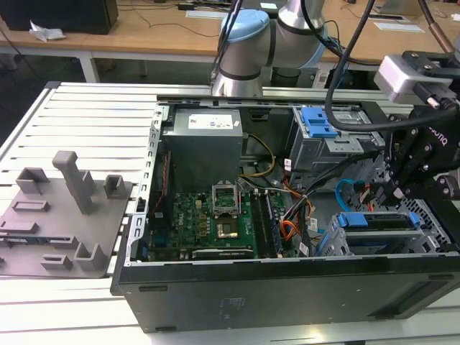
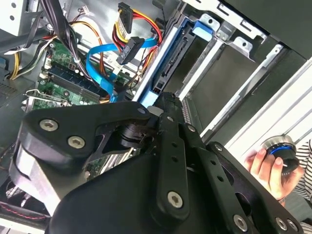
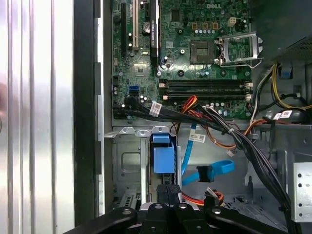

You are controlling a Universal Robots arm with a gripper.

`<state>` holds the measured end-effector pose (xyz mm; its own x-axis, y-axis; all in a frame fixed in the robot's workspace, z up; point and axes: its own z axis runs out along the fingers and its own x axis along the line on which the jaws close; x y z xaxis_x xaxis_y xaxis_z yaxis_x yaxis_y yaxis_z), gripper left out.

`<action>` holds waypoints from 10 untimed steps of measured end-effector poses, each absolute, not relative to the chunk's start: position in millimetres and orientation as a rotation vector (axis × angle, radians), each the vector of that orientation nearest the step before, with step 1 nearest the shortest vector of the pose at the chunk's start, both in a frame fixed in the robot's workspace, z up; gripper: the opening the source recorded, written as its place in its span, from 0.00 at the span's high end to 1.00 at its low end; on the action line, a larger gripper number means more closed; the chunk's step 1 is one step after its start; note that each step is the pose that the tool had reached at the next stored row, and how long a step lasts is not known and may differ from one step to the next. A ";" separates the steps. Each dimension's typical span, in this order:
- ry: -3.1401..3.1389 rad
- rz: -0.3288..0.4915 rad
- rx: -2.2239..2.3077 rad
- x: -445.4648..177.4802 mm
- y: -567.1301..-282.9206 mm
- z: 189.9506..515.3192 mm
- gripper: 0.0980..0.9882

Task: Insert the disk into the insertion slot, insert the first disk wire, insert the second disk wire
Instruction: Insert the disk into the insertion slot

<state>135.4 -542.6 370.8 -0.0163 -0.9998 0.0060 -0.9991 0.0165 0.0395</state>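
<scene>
Gripper (image 3: pixel 168 189): clenched, nothing seen between its tips.
Disk (image 3: pixel 163 157): sits in the insertion slot (image 3: pixel 127 163), its blue carrier end just ahead of my gripper.
Long axis: seems to run away from me, into the slot.

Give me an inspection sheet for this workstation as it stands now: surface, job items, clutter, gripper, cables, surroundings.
Surface: slatted metal table carrying an open computer case.
Job's things: the disk, in its blue carrier, appears seated in the insertion slot, at the exterior view's right.
Clutter: grey moulded fixture beside the case, at the exterior view's left.
Grippers: the gripper is poised close above the disk.
Cables: blue data cable and orange-red power wires lie loose in the case; their connector ends appear free.
Surroundings: wooden benches behind; a person's hand holds a round knob.
</scene>
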 end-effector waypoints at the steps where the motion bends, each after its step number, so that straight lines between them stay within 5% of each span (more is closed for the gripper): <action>1: -2.217 -0.037 2.181 135.5 -542.6 369.7 0.99; 10: -2.217 -0.037 2.180 136.3 -542.6 368.3 0.99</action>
<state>136.3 -542.6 368.3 -0.0163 -0.9998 0.0061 -0.9991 0.0165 0.0395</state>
